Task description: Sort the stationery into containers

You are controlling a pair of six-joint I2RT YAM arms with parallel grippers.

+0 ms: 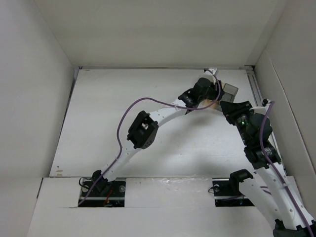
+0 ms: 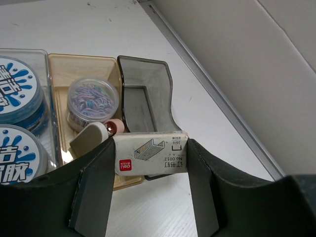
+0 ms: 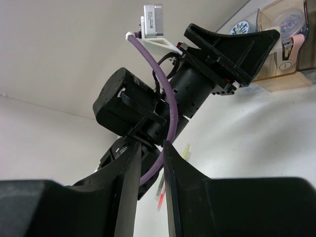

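My left gripper (image 2: pixel 151 153) is shut on a small pinkish-white block (image 2: pixel 150 159), a staple box, gripped end to end. It hangs over the near rims of the tan box (image 2: pixel 84 66) and the smoky dark box (image 2: pixel 148 94) of the containers (image 1: pixel 230 90). Two blue cylinders (image 2: pixel 15 89) sit in the clear box on the left. My right gripper (image 3: pixel 151 148) is open by a narrow gap with nothing in it, just to the right of the left wrist. Yellow and pink pens (image 3: pixel 185 150) lie on the table past it.
A small clear tub of coloured bands (image 2: pixel 92 98) and a grey-white piece with a pink tip (image 2: pixel 91 138) are in the tan box. The side wall and its metal rail (image 2: pixel 222 103) run close to the right of the containers. The left arm's purple cable (image 3: pixel 170 113) crosses the right wrist view.
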